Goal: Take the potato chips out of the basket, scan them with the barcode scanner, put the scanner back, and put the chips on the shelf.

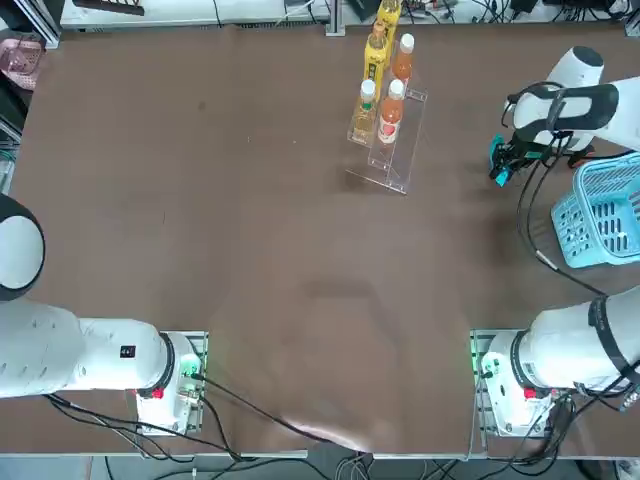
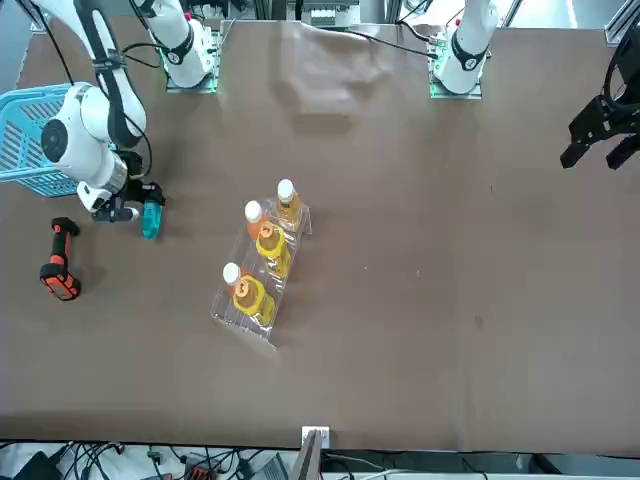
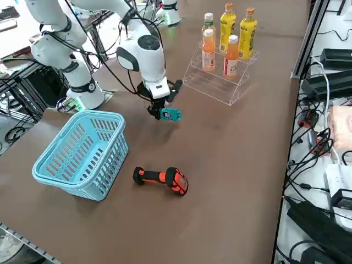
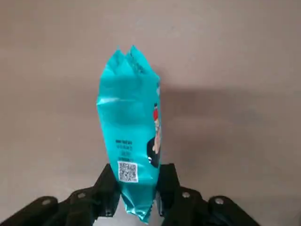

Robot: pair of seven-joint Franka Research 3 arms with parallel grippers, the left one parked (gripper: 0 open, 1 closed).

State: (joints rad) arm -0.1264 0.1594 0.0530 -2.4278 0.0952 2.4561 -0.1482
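Your right gripper (image 4: 136, 190) has its fingers clamped on the chips (image 4: 131, 127), above the table (image 3: 231, 165) between basket (image 3: 82, 154) and shelf (image 3: 220, 77). Scanner (image 3: 162, 179) lies beside the basket.

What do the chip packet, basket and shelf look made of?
Potato chips: glossy teal film, probably plastic or foil laminate, going by its creases and crimped end; held in the right gripper.
Basket: light blue moulded plastic, judging by the lattice walls.
Shelf: clear rigid sheet, likely acrylic; the table shows through.
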